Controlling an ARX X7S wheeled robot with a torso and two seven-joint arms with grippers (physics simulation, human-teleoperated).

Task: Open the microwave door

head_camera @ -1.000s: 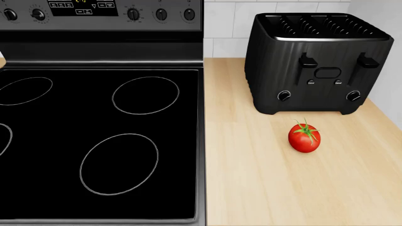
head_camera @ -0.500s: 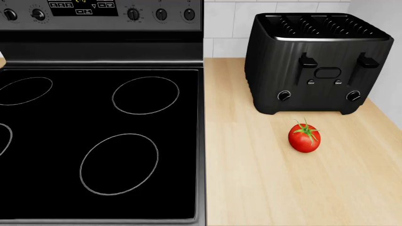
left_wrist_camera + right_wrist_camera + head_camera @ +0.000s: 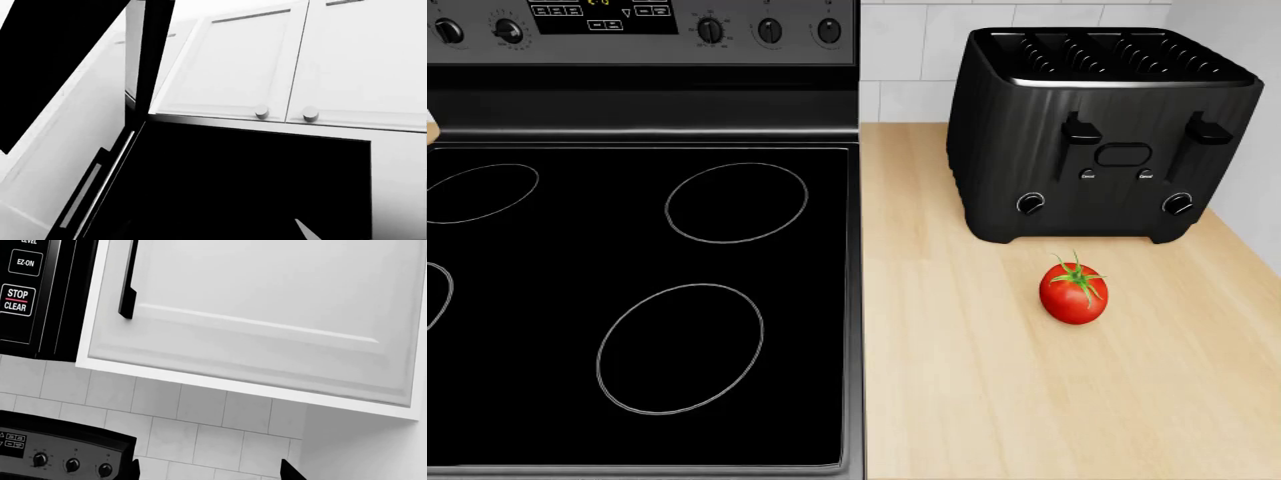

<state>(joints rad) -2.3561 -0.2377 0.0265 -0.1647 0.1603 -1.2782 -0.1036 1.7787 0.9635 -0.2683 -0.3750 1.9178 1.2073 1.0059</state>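
A: What fills the head view?
B: A flat black glass cooktop [image 3: 641,300] with thin oval burner rings on the left, and a pale wood-grain bench [image 3: 988,400] on the right. At upper right stands a boxy, ribbed black toaster [image 3: 1101,135]; a glossy round red tomato [image 3: 1073,291] lies just in front of it, apart.

A: And the microwave?
B: Its black control panel [image 3: 40,295] sits at the upper left of the right wrist view, beside a smooth white cabinet door [image 3: 267,315] with a slim dark handle [image 3: 127,285]. The left wrist view shows large black slabs under white panelled cabinets [image 3: 300,60] with small round knobs [image 3: 261,111]; I cannot tell which is the door.

A: The tools?
B: Right tool [image 3: 210,471]: two dark tips spread apart, released. Left tool: one pale tip only, state unclear.
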